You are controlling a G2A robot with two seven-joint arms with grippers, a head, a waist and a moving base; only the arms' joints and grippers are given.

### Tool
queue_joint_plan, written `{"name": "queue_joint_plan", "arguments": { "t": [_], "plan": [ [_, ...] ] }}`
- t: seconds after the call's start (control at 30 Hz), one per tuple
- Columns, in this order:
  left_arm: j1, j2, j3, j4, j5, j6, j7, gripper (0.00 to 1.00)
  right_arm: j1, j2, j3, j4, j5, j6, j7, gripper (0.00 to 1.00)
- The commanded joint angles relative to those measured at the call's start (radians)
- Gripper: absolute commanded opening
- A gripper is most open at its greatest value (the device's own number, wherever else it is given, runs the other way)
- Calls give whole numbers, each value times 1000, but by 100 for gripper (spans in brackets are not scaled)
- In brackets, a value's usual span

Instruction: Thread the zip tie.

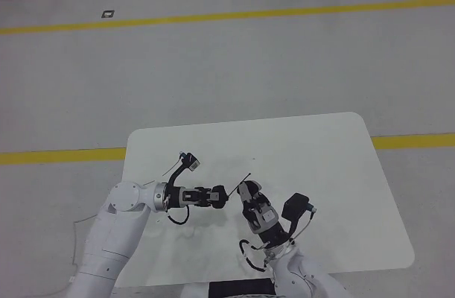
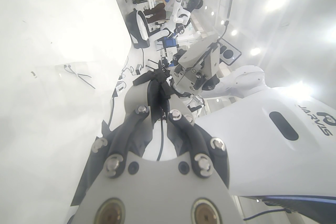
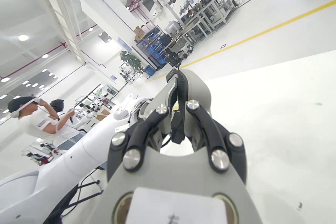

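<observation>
Black zip tie [image 1: 245, 179] clamped in right claw [image 1: 240, 188], left claw [image 1: 224, 195] closed just beside

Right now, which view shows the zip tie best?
Top view: the zip tie reads as a thin black strip against the white table. Left wrist view shows a strand inside the left gripper; right wrist view, barely a tip beyond the right gripper.

Left claw [image 1: 222, 195] and right claw [image 1: 244, 188] clenched, close together.
</observation>
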Motion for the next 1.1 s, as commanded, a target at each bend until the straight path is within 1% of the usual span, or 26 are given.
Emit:
{"name": "queue_joint_plan", "arguments": {
  "t": [0.0,0.2,0.23,0.27,0.33,0.47,0.57,0.7,0.83,1.07],
  "plan": [
    [0,0,0,0,0,0,0,0,0,0,0,0,-5,1,-3,0],
    [0,0,0,0,0,0,0,0,0,0,0,0,-5,1,-3,0],
    [0,1,2,-3,17,0,17,0,0,0,0,0,-5,1,-3,0],
    [1,2,7,-12,52,0,40,0,0,0,0,0,-5,1,-3,0],
    [8,4,12,-30,84,0,78,0,10,-1,2,2,-33,18,-4,0],
    [20,10,8,-69,142,0,122,0,13,-3,-7,5,-98,54,-35,0],
    [28,12,4,-87,160,0,141,0,13,-5,-14,8,-145,81,-46,0],
    [35,15,3,-102,161,0,150,0,15,-7,-23,19,-191,117,-56,0],
    [37,17,3,-107,156,0,150,0,19,-10,-30,33,-217,141,-60,0],
    [38,19,6,-106,148,0,149,0,24,-14,-38,47,-232,156,-60,0]
  ]
}}
